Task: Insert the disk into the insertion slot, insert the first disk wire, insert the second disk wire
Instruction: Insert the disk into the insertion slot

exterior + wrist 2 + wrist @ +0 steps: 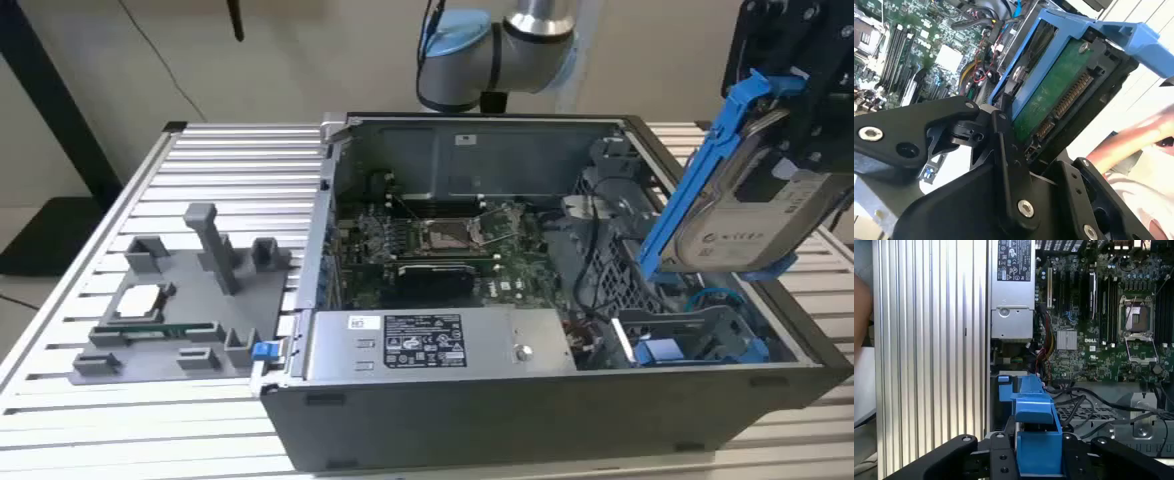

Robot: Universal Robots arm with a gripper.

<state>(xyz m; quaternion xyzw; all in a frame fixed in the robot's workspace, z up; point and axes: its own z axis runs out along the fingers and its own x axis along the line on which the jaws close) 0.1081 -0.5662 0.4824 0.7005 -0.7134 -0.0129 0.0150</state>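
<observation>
My gripper [790,140] is shut on the disk [745,228], a silver-grey drive with a white label in a bright blue carrier. It holds the disk tilted on edge in the air above the open computer case's [400,400] end on the exterior view's right. The drive bay [687,335] with another blue carrier lies just below it, apart from it. In the second wrist view the black fingers [1004,145] clamp the disk's green circuit-board side [1064,75]. In the first wrist view the blue carrier [1035,407] sticks out between the fingers [999,460]. Black and blue cables [601,250] run beside the bay.
The motherboard [447,240] and the power supply [427,345] fill the case. A grey fixture [187,300] with small parts sits on the ribbed table [80,420] at the exterior view's left. A person's arm [1134,140] is beside the case.
</observation>
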